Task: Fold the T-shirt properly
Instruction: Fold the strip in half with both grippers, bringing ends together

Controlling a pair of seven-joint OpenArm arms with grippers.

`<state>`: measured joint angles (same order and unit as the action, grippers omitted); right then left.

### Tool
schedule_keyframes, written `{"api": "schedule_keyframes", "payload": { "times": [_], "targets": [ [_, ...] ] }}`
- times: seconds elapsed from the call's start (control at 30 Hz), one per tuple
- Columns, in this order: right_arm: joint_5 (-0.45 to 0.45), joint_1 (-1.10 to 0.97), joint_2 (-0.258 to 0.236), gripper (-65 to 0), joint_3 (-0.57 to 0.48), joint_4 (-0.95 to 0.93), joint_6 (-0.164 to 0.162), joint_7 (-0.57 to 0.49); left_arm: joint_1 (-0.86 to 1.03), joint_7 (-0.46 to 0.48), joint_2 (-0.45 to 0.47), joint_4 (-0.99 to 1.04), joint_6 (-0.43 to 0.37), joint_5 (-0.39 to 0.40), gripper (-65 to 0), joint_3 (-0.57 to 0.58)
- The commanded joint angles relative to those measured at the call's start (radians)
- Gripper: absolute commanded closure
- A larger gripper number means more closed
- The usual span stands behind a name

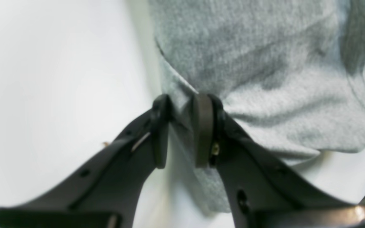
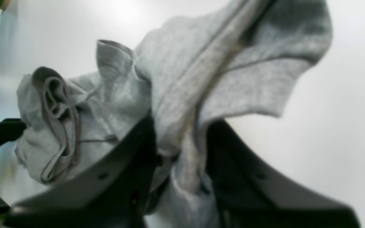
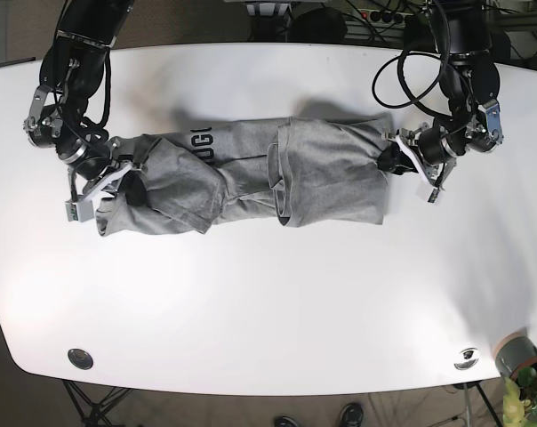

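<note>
A grey T-shirt (image 3: 251,173) lies bunched and stretched sideways across the white table, with dark lettering near its left part. On the base view's right, my left gripper (image 3: 395,160) holds the shirt's right edge. The left wrist view shows the left gripper (image 1: 182,107) with a fold of the T-shirt (image 1: 265,63) pinched between its black fingers. At the shirt's left end, my right gripper (image 3: 126,178) grips crumpled cloth. Seen from the right wrist, the right gripper (image 2: 179,133) is shut on a thick bunch of the T-shirt (image 2: 176,72), hem and sleeve drooping around it.
The white table (image 3: 268,294) stretches wide in front of the shirt. Round metal fittings (image 3: 79,358) sit near its front corners. A grey pot with a plant (image 3: 516,356) stands off the front right corner. Black cables (image 3: 402,80) loop by the left arm.
</note>
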<state>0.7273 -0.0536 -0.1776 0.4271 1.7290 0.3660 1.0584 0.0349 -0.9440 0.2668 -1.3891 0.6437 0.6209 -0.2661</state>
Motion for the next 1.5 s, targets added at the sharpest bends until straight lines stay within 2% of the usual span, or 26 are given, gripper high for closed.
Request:
{"api": "schedule_keyframes", "payload": {
  "times": [0.0, 0.1, 0.3, 0.6, 0.77, 0.87, 0.93, 1.1, 1.27, 1.47],
  "targets": [
    [0.027, -0.005, -0.006, -2.1, -0.041, 0.082, 0.011, -0.011, -0.014, 0.015, 0.007, -0.017, 0.001, 0.015, -11.3, 0.024],
    [0.027, -0.021, -0.003, -1.9, -0.084, 0.148, 0.009, -0.011, -0.016, 0.015, -0.018, -0.017, 0.001, 0.015, -11.3, 0.057],
    [0.027, -0.058, 0.065, -1.9, -0.164, 0.223, 0.009, -0.011, -0.016, 0.015, -0.050, -0.014, 0.001, 0.015, -11.3, 0.098],
    [0.019, -0.050, 0.145, -1.9, -0.290, 0.223, 0.014, -0.017, -0.014, 0.015, -0.076, -0.016, 0.001, 0.014, -11.3, 0.109],
    [-0.073, -0.019, 0.183, -1.9, -0.371, 0.225, 0.024, -0.027, -0.014, 0.015, -0.076, -0.014, 0.001, 0.014, -11.3, 0.109],
    [-0.107, -0.018, 0.201, -1.9, -0.425, 0.228, 0.054, -0.059, -0.014, 0.015, -0.076, -0.014, 0.001, 0.014, -11.3, 0.109],
    [-0.125, -0.016, 0.214, -1.9, -0.459, 0.228, 0.061, -0.076, -0.014, 0.015, -0.074, -0.014, 0.001, 0.014, -11.3, 0.109],
    [-0.197, 0.010, 0.241, -1.9, -0.543, 0.223, 0.061, -0.119, -0.014, 0.015, -0.074, -0.012, 0.001, 0.014, -11.3, 0.109],
    [-0.335, 0.045, 0.278, -3.3, -0.604, 0.174, 0.058, -0.149, -0.014, 0.015, -0.074, -0.012, 0.001, 0.014, -11.4, 0.109],
    [-0.426, 0.085, 0.281, -3.5, -0.661, 0.111, 0.052, -0.149, -0.014, 0.015, -0.074, -0.012, 0.001, 0.014, -11.4, 0.109]
  ]
}}
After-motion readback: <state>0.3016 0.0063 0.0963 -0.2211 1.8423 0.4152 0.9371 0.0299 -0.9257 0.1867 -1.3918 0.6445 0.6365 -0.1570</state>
